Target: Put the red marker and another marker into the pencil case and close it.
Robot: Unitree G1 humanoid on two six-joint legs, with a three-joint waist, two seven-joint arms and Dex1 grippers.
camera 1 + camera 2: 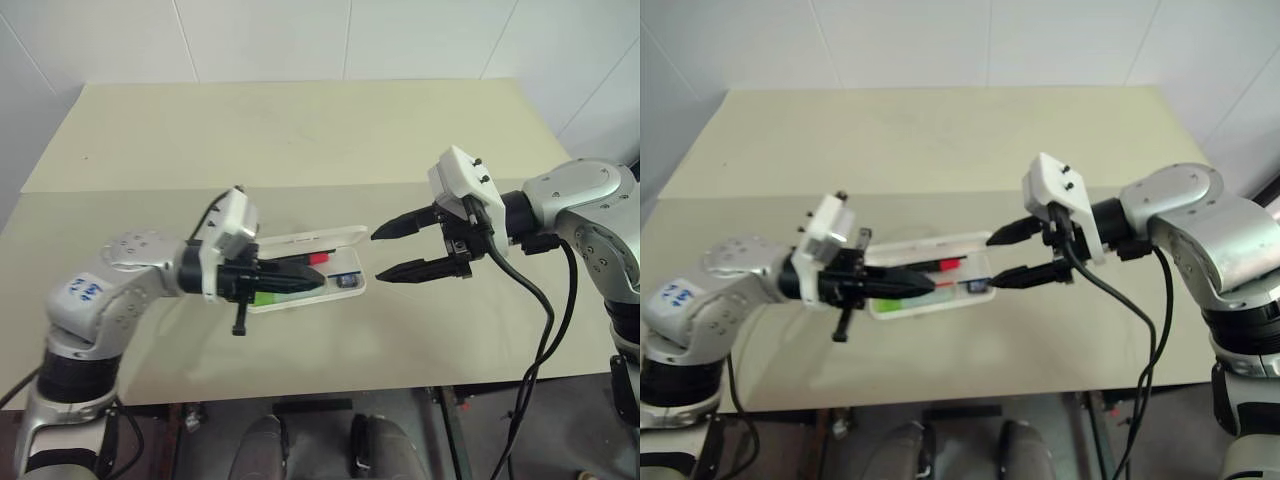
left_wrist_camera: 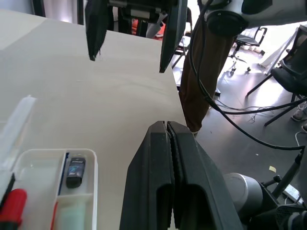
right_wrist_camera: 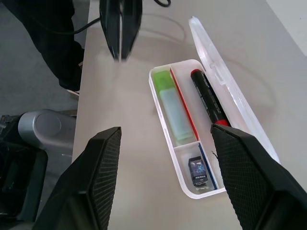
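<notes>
The pencil case lies open on the table, its clear lid tilted back on the far side. The red marker, with its black section, rests in the case's long compartment beside the lid. Next to it, across a thin red divider stripe, lies the light green marker. My left gripper is shut with nothing in it and hovers just above the case, pointing to the right. My right gripper hangs open off the case's right end, pointing left toward it.
A small dark block sits in the case's short end compartment. The beige table stretches well beyond the case. Its front edge runs close below both arms. Black cables hang from my right wrist.
</notes>
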